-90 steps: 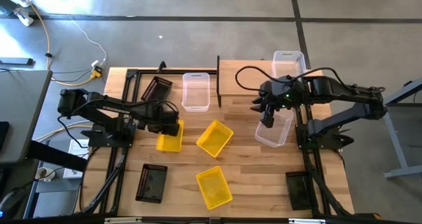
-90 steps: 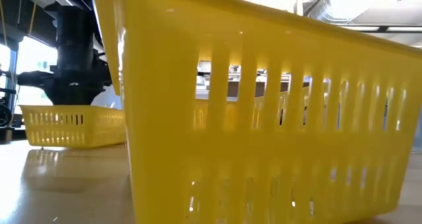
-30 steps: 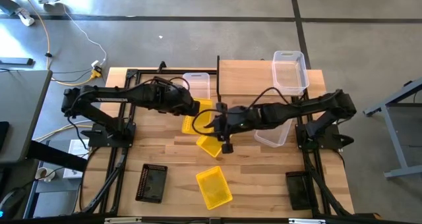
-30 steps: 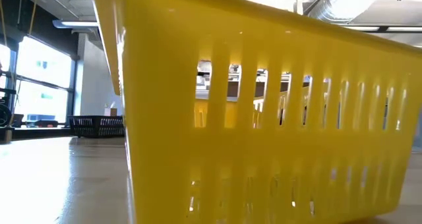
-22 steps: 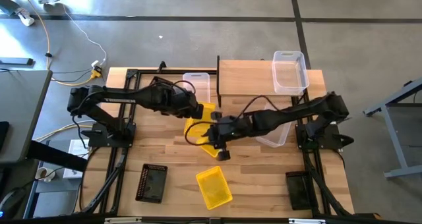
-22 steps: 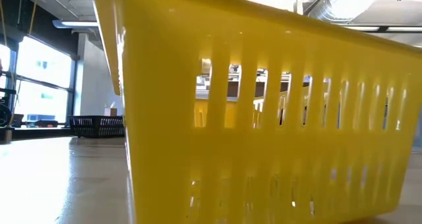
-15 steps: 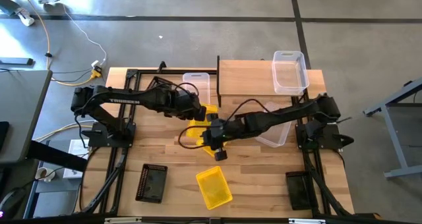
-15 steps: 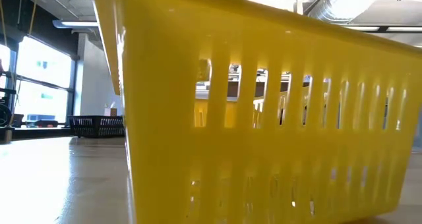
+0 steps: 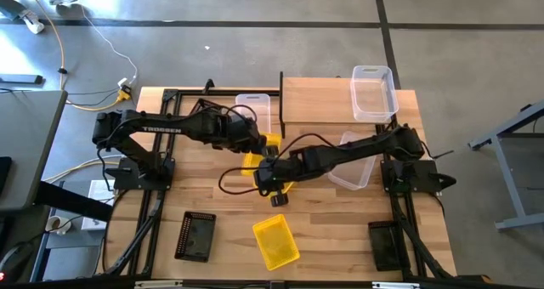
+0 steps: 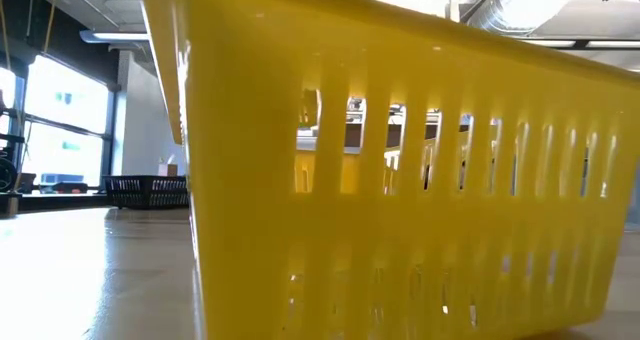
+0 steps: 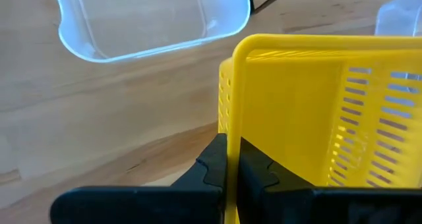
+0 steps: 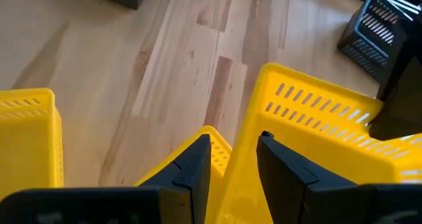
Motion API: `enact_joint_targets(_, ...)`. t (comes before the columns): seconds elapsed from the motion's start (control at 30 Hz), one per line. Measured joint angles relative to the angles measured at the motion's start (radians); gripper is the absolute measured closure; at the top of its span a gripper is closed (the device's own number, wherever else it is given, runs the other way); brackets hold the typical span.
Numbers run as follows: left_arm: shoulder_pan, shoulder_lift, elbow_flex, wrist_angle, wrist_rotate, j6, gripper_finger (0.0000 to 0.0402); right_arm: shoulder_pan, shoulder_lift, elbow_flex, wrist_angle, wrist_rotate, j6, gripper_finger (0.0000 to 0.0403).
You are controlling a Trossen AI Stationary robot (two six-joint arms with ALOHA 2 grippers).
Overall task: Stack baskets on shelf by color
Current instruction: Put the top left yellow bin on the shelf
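Near the middle of the table (image 9: 340, 238), the left gripper (image 11: 232, 166) is closed on the wall of a yellow basket (image 11: 316, 112), which it holds just beside a clear basket (image 11: 145, 16) by the shelf post. The right gripper (image 12: 232, 155) has its fingers apart, placed over the rim of the same yellow basket (image 12: 323, 145); whether they touch the rim is hard to judge. Another yellow basket (image 9: 276, 242) lies near the table's front edge. One clear basket (image 9: 374, 92) stands on the shelf (image 9: 319, 100) at its right end.
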Motion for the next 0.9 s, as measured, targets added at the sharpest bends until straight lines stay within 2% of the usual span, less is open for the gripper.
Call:
enact_joint_targets(0.47, 0.006, 0.0, 0.0, 0.012, 0.023, 0.0, 0.0401, -0.002, 0.0, -0.002, -0.049, -0.027, 0.084, 0.0293)
enact_joint_targets(0.8, 0.008, 0.001, -0.003, 0.114, 0.072, 0.015, 0.0401, 0.006, -0.002, 0.0, -0.127, 0.078, 0.096, 0.0295)
enact_joint_targets(0.9, 0.005, -0.004, 0.004, 0.169, 0.098, 0.008, 0.0401, 0.004, 0.009, -0.006, -0.148, 0.045, 0.102, 0.0308)
